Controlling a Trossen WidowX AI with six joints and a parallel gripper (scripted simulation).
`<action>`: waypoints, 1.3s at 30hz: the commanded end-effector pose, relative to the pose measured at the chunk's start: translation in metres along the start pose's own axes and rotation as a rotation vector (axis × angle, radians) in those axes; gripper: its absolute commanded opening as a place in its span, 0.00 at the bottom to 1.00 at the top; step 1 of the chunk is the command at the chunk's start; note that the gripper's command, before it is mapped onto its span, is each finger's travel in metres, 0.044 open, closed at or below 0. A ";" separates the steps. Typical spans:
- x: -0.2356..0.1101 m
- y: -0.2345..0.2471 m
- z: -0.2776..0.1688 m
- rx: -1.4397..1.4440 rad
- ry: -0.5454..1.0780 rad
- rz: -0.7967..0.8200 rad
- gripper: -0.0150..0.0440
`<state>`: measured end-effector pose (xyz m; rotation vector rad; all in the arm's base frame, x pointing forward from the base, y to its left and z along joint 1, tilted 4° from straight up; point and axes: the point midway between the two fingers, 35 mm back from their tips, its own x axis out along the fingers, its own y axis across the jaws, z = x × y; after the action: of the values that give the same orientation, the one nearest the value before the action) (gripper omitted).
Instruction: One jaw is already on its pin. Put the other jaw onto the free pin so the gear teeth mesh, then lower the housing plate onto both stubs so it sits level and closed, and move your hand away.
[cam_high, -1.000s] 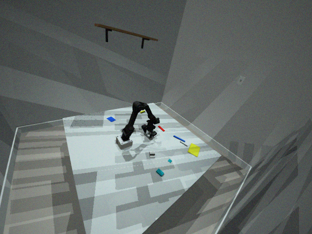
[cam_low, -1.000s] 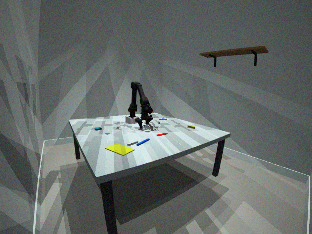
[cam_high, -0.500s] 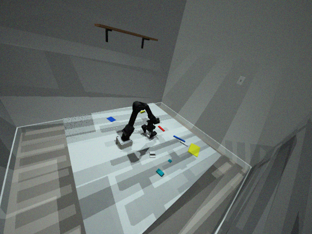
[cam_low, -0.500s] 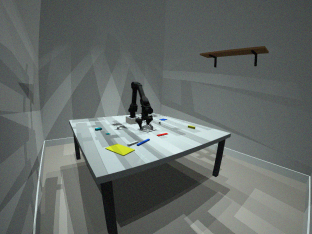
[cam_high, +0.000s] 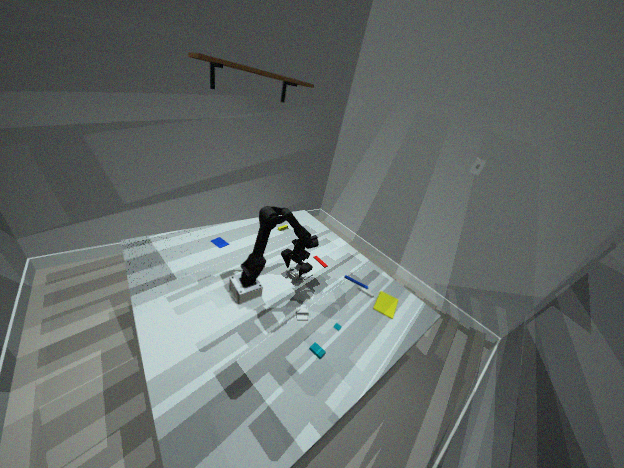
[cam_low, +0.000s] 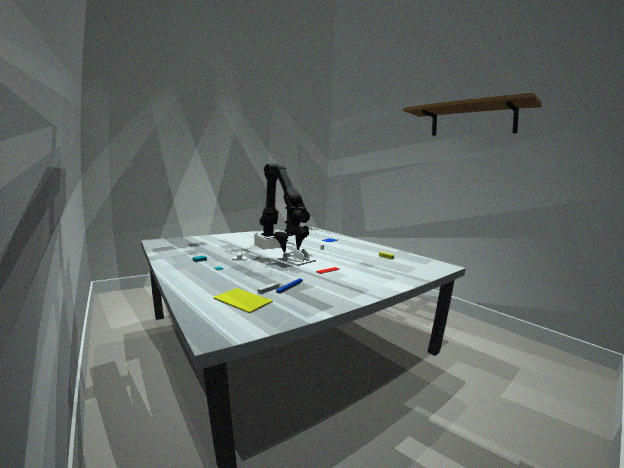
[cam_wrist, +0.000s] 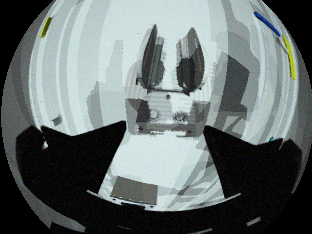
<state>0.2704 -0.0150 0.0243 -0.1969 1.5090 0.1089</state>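
Observation:
In the wrist view two upright jaws, the left jaw (cam_wrist: 152, 62) and the right jaw (cam_wrist: 194, 62), stand side by side with a gap between them. Their near ends run to a pale housing plate (cam_wrist: 167, 118), which lies across the mechanism. Two round features show on the plate. The pins and gear teeth are hidden, and I cannot tell whether the plate is fully level and closed. My gripper (cam_high: 293, 269) (cam_low: 292, 251) (cam_wrist: 165, 127) is open wide and empty, its fingertips at either side of the plate.
A white bracket-like part (cam_high: 302, 315) (cam_low: 239, 257) lies near the arm. A red bar (cam_high: 320, 261) (cam_low: 327, 270), a blue bar (cam_high: 356, 281) (cam_low: 289, 285), a yellow plate (cam_high: 386, 304) (cam_low: 243, 299) and a teal block (cam_high: 317, 350) (cam_low: 199, 258) lie farther out.

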 end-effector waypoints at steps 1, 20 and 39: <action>-0.039 0.000 0.000 0.003 -0.015 -0.006 1.00; -0.094 0.019 -0.065 0.002 -0.009 -0.004 1.00; -0.094 0.019 -0.065 0.002 -0.009 -0.004 1.00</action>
<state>0.1978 -0.0038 0.1137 -0.1967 1.4956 0.1110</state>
